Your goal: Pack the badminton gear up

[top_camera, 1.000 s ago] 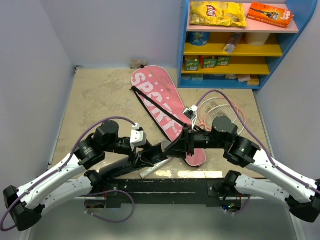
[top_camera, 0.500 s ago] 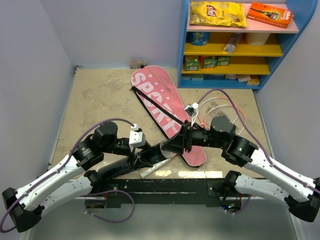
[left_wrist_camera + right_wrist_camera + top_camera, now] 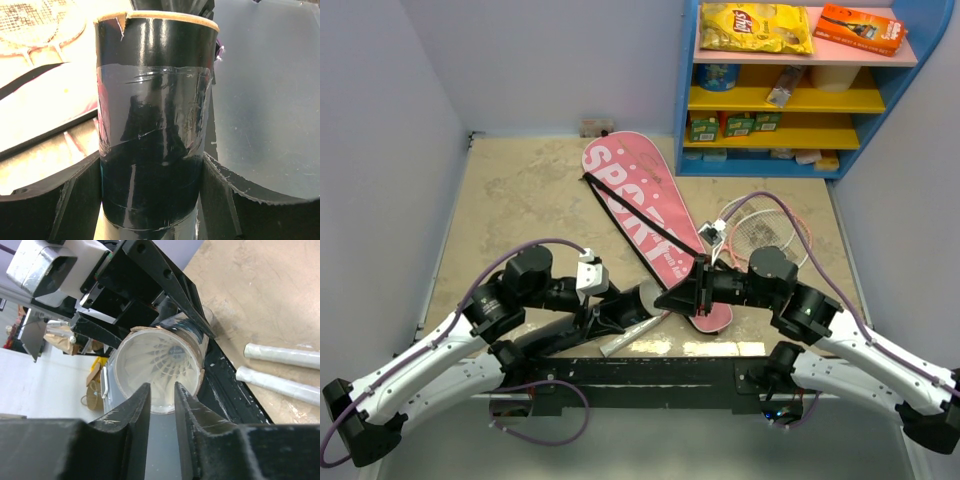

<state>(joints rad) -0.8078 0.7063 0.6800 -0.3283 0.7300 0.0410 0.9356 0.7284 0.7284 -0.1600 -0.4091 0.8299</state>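
My left gripper (image 3: pixel 150 172) is shut on the long black tube (image 3: pixel 152 100), and holds it low near the table's front edge in the top view (image 3: pixel 642 298). The tube's open mouth faces my right gripper (image 3: pixel 161 390). A white feather shuttlecock (image 3: pixel 160 362) sits inside the tube. My right gripper's fingers stand a narrow gap apart with nothing between them, just in front of the mouth (image 3: pixel 672 296). The pink SPORT bag (image 3: pixel 635 205) lies on the table behind both grippers. Two pink-framed rackets (image 3: pixel 765 225) lie to its right, and their pale handles (image 3: pixel 280 356) show beside the tube.
A blue and yellow shelf (image 3: pixel 790 90) stands at the back right, with a yellow snack packet (image 3: pixel 755 28) and an orange box (image 3: pixel 860 28) on top. Lilac walls close in the left and right sides. A black rail (image 3: pixel 650 368) runs along the near edge.
My right gripper has shifted slightly toward the near edge and its arm has swung lower and to the right. The left gripper and tube have barely moved.
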